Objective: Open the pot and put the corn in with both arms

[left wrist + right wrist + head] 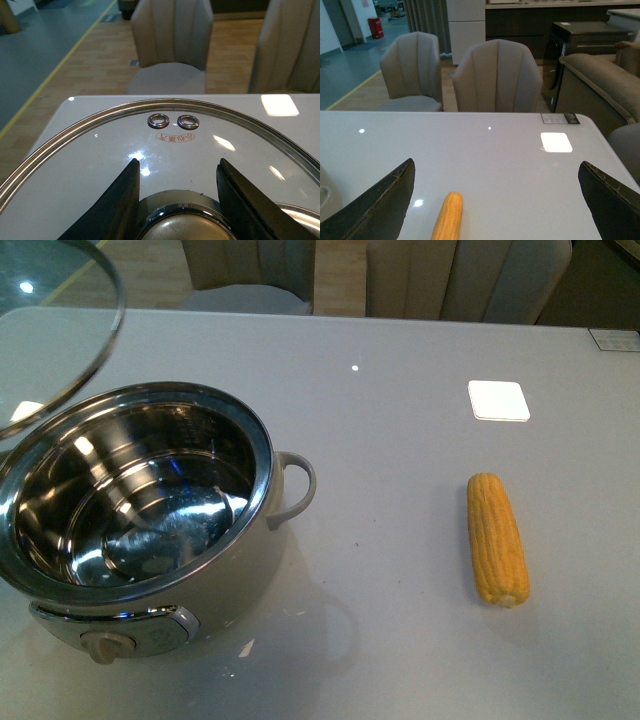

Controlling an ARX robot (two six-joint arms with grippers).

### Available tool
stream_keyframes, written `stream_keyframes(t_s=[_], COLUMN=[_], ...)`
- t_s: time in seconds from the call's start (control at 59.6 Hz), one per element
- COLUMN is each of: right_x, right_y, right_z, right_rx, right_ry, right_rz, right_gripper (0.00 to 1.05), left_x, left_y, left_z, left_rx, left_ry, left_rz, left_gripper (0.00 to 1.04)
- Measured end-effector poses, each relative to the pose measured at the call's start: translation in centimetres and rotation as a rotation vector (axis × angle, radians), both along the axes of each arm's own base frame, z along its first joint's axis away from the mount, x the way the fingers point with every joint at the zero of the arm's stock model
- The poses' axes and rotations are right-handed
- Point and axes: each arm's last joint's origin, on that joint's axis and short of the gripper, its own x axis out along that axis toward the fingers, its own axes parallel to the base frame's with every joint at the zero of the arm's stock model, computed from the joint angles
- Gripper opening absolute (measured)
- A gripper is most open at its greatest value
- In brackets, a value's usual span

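Note:
The cream pot [250,570] stands open at the left of the grey table, its steel bowl [130,510] empty, loop handle [295,490] to the right and knob [108,645] at the front. The glass lid [60,330] hangs tilted above the pot's far left. In the left wrist view my left gripper [176,175] is shut on the lid's knob [182,225], with the lid's glass [100,165] spread below. The yellow corn [497,538] lies on the table at the right. In the right wrist view my right gripper [497,192] is open above the table, with the corn [448,216] between its fingers, nearer the one on the pot's side.
A bright square reflection [498,400] lies on the table beyond the corn. Beige chairs [497,75] stand behind the table's far edge. A sofa [600,80] is off to the right. A small label [615,339] sits at the table's far right corner.

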Motion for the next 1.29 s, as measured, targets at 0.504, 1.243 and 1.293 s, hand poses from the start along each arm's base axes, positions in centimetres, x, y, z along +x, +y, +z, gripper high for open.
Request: stream_keyframes(t_s=[0.504, 1.243, 1.293], right_x=[0.0, 0.0, 0.0], right_y=[0.0, 0.0, 0.0], right_z=[0.0, 0.0, 0.0], right_rx=[0.000, 0.000, 0.000], right_ry=[0.000, 0.000, 0.000], right_rz=[0.000, 0.000, 0.000], right_gripper=[0.96, 0.96, 0.96], left_x=[-2.2, -0.7, -0.6], left_y=[17.1, 20.2, 20.2], left_z=[-9.3, -19.7, -20.1], left_rx=[0.006, -0.127, -0.137], left_ry=[0.035, 0.090, 0.093], left_rz=[0.380, 0.384, 0.378], left_gripper=[0.41, 0.41, 0.41])
